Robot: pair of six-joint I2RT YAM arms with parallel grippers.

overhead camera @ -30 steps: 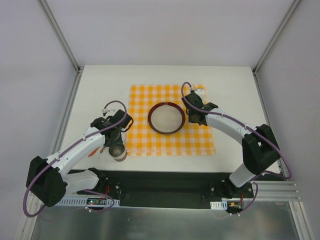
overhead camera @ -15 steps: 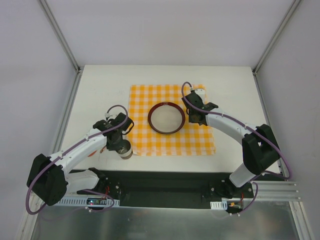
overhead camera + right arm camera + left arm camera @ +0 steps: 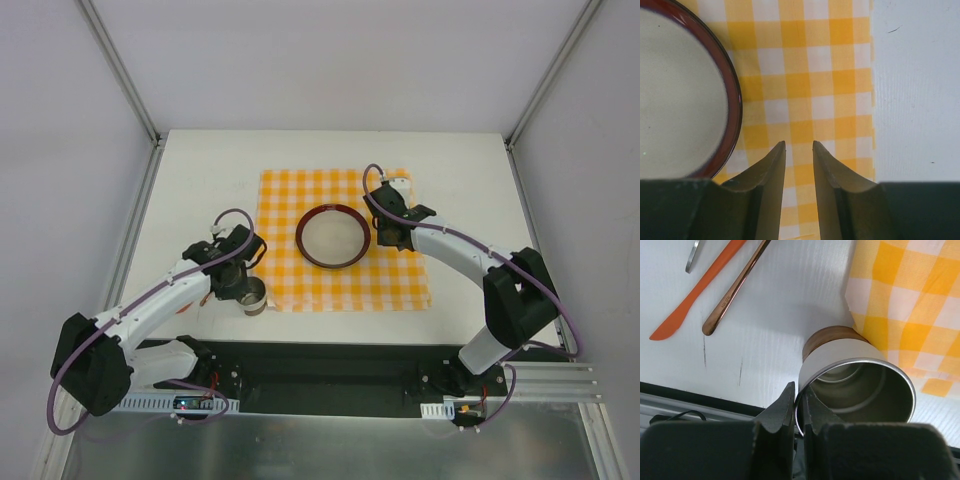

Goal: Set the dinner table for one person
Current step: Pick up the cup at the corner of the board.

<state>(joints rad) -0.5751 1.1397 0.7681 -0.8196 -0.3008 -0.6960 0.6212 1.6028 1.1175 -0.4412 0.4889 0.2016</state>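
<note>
At the near left corner of the checkered mat, a metal cup is being gripped by the left gripper. In the left wrist view the fingers are being pressed together on the cup's wall, one inside the rim and one outside. Over the last second these jaws have been closed from partly apart down to this pinch. The cup, which was showing its side on bare table left of the mat, is now being held with its mouth upward, and its wooden base is touching the mat's corner or sitting just beside it. The dinner table is lying flat under both arms. The mat is lying flat at its middle, and a plate is resting at the mat's centre. The right gripper is being kept over the mat just right of the plate, unchanged, with its fingers parted and nothing between them. An orange utensil and a copper-coloured utensil are lying on bare table left of the cup and are not yet laid beside the plate. By this reading, the cup is now being secured for carrying to its place in the setting, and the cutlery is being left for later.
</note>
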